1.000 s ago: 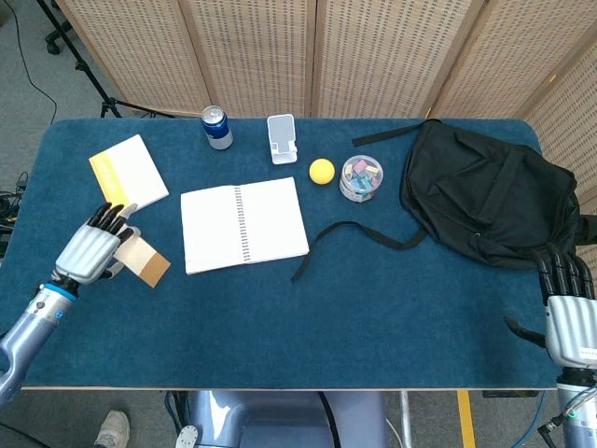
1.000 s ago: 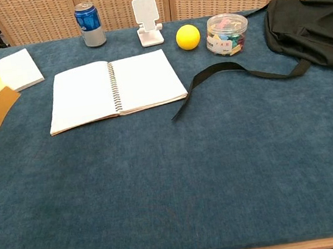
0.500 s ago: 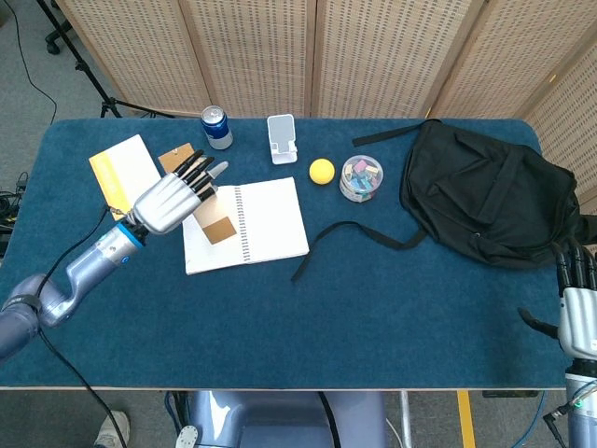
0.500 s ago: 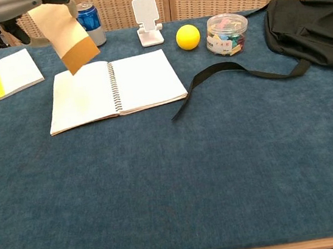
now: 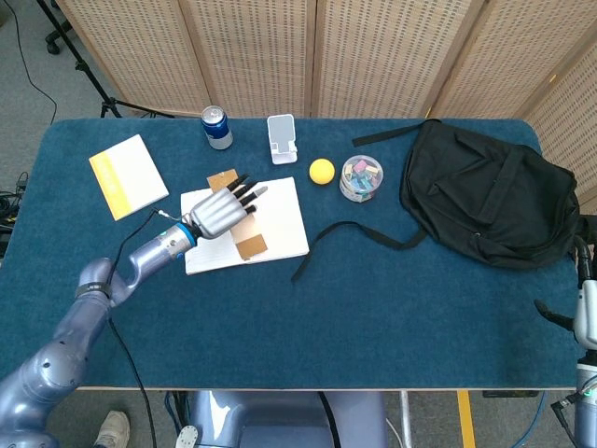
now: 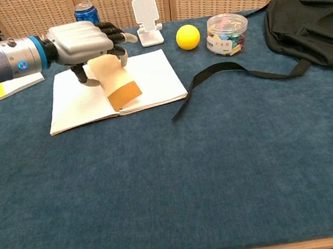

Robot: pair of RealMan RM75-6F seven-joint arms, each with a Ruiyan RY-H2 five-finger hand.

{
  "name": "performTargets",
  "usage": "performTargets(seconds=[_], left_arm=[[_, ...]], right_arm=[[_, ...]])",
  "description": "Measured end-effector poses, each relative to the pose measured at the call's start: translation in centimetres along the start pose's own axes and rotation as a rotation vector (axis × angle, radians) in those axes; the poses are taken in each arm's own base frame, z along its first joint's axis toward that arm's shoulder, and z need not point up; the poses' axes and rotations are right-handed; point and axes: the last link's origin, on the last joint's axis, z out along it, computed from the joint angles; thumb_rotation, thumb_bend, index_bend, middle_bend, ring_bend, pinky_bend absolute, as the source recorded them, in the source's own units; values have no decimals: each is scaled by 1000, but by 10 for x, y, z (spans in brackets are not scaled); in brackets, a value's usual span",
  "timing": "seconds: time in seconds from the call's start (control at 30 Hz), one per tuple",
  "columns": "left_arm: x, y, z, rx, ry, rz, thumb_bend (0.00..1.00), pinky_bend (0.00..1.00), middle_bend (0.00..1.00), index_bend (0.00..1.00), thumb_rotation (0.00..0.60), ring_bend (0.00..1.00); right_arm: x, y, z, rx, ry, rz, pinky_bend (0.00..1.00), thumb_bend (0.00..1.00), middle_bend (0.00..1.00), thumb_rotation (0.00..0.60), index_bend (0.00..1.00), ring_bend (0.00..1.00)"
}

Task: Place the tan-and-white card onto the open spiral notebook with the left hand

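The tan-and-white card [image 6: 116, 81] is pinched in the left hand [image 6: 82, 42] and hangs tilted over the middle of the open spiral notebook [image 6: 148, 78], its brown lower end right at the spiral binding; whether that end touches the paper cannot be told. In the head view the card [image 5: 248, 242] shows below the hand [image 5: 222, 209] with its brown end on or just over the page of the notebook [image 5: 280, 213]. The left hand reaches in from the left with the thumb at the card's left edge and the other fingers [image 6: 111, 30] stretched out above it toward the far side of the table [image 6: 222, 172]. The right hand [image 5: 588, 317] shows only as a sliver at the right edge of the head view, well apart from the notebook, and how its fingers lie cannot be told. Left of the notebook lies a yellow-and-white booklet [image 5: 128, 175]. Along the far side stand a blue can [image 5: 216, 127], a white phone stand [image 5: 282, 138], a yellow ball [image 5: 322, 171] and a clear jar of small coloured items [image 5: 360, 177]. A black backpack [image 5: 485, 196] lies at the right, and its strap [image 5: 359, 233] trails across the cloth toward the notebook's right edge
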Motion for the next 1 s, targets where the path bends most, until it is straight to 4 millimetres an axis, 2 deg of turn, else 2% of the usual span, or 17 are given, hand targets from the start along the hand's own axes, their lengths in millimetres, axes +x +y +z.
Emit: performTargets(seconds=[0.1, 0.3, 0.6, 1.0], left_arm=[[2, 11, 11, -20, 0, -2, 248, 0, 0, 735, 600, 0], [9, 18, 25, -33, -8, 30, 248, 0, 0, 735, 600, 0], [12, 23, 32, -67, -24, 104, 248, 0, 0, 732, 600, 0], [13, 16, 33, -59, -44, 144, 246, 0, 0, 729, 600, 0]], right_arm=[[0, 2, 0, -8, -1, 1, 0, 0, 0, 600, 17, 0], [2, 6, 1, -21, 4, 5, 0, 0, 0, 600, 17, 0], [4, 10, 1, -35, 11, 5, 0, 0, 0, 600, 17, 0], [5, 12, 2, -44, 17, 2, 0, 0, 0, 600, 16, 0]])
